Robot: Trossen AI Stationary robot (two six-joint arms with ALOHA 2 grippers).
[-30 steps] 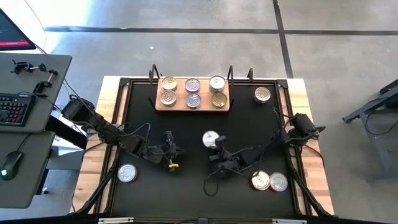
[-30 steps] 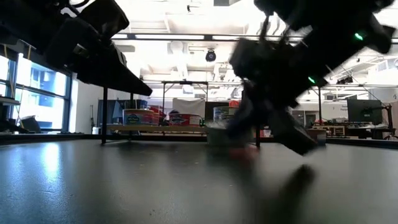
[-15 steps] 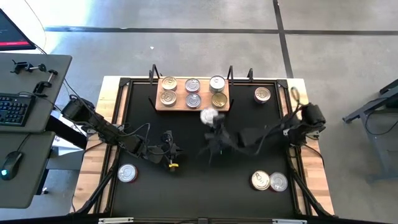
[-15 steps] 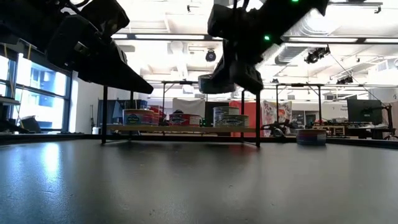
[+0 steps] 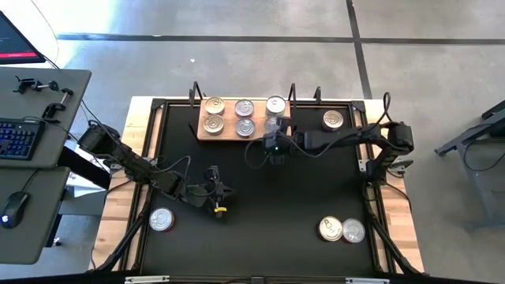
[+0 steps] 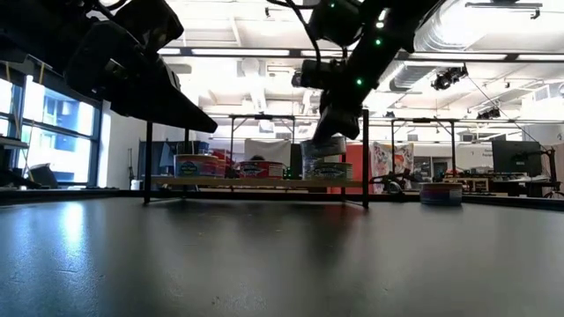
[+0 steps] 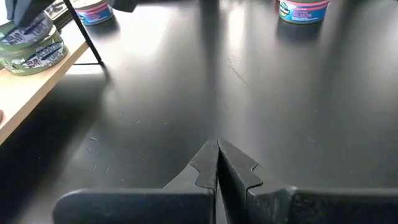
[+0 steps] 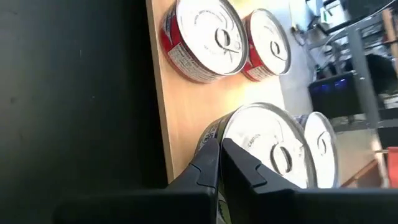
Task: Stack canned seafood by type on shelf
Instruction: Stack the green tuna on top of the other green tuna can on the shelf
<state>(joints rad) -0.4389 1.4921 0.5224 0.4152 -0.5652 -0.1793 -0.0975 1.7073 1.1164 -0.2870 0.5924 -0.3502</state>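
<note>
Right arm holds a tin over the shelf's right end

The black mat (image 5: 252,229) is matte and faintly scratched, under bright ceiling lights. On it stands the grained, light wooden shelf (image 5: 203,136), carrying round tins with shiny pull-tab lids. The right gripper (image 5: 273,136) pinches a green-labelled tin (image 8: 261,146) just above another tin at the shelf's near right corner. The left gripper (image 7: 217,163) rests mid-mat, fingers pressed together on nothing. Two loose tins (image 5: 340,229) lie side by side, the others well apart.
</note>
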